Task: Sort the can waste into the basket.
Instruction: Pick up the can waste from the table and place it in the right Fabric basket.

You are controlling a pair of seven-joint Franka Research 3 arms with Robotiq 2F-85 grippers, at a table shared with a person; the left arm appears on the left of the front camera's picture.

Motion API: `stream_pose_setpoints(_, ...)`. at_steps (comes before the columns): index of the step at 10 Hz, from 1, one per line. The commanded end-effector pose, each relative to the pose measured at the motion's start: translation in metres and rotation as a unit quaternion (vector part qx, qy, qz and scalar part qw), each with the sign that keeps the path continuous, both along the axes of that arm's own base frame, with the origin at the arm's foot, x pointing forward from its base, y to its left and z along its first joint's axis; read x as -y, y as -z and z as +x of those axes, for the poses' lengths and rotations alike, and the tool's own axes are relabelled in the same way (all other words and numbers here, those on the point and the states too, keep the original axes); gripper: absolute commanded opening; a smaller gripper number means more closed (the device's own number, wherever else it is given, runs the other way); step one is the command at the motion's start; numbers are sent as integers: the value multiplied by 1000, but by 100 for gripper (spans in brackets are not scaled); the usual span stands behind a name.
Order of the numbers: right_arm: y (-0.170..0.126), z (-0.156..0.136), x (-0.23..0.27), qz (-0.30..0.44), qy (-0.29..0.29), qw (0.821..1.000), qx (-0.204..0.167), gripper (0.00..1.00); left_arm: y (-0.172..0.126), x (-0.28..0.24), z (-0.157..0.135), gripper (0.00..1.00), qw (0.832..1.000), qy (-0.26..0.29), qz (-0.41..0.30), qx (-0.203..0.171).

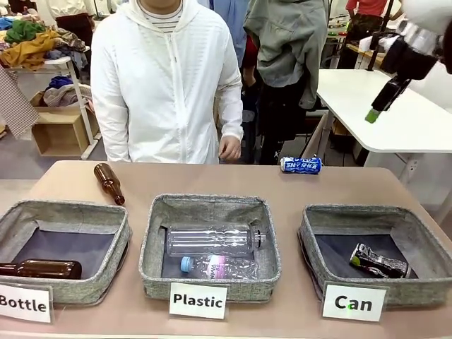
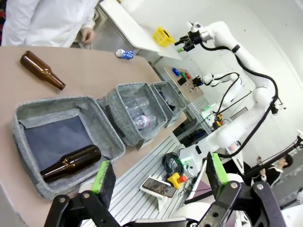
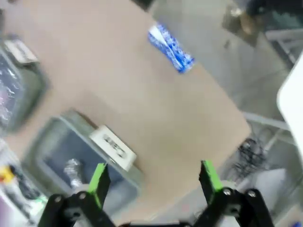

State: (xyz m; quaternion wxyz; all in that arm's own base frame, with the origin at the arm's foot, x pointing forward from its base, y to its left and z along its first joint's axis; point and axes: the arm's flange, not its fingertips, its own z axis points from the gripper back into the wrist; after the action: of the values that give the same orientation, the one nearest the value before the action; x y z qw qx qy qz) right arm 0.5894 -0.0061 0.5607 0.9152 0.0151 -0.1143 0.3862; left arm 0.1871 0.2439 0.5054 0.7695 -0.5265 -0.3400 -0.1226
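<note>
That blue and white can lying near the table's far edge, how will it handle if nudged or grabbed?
The blue can lies on its side, dented in the middle, so a nudge would probably slide or rock it. The table edge is close behind. It looks thin-walled, likely light; a hard squeeze may dent it further.

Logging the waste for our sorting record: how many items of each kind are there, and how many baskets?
Cans: 2, blue can and crushed can
Brown bottles: 2, loose bottle and binned bottle
Plastic bottles: 2, large bottle and small bottle
Baskets: 3, Bottle basket, Plastic basket, Can basket
Total: 9
</note>
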Motion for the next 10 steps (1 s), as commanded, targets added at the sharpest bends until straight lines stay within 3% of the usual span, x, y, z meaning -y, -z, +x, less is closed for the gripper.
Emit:
stream_pose_setpoints(1, -6, 15, -19, -128, -113, 985, -35, 100, -5, 0, 0, 100, 1000, -2, -9, -1)
stream_pose_setpoints(2, 4, 13, -25, -116, -155, 980, -50, 100, -5, 0, 0, 100, 1000, -2, -9, -1)
stream_pose_setpoints(3, 14, 0, -27, -69, -172, 979, -90, 100, -5, 0, 0, 100, 1000, -2, -9, -1)
stream_pose_setpoints(4, 11, 13, -22, -105, -87, 990, -45, 100, -5, 0, 0, 100, 1000, -2, -9, -1)
stream_pose_setpoints(6, 11, 13, -22, -105, -87, 990, -45, 100, -5, 0, 0, 100, 1000, -2, -9, -1)
stream_pose_setpoints(7, 16, 10, -28, -104, -123, 985, -64, 100, -5, 0, 0, 100, 1000, -2, -9, -1)
stream_pose_setpoints(8, 16, 27, -23, -73, -232, 968, -54, 100, -5, 0, 0, 100, 1000, -2, -9, -1)
stream_pose_setpoints(9, 31, 53, -24, -73, -281, 957, -29, 100, -5, 0, 0, 100, 1000, -2, -9, -1)
stream_pose_setpoints(10, 42, 74, -23, -75, -358, 931, 7, 100, -5, 0, 0, 100, 1000, -2, -9, -1)
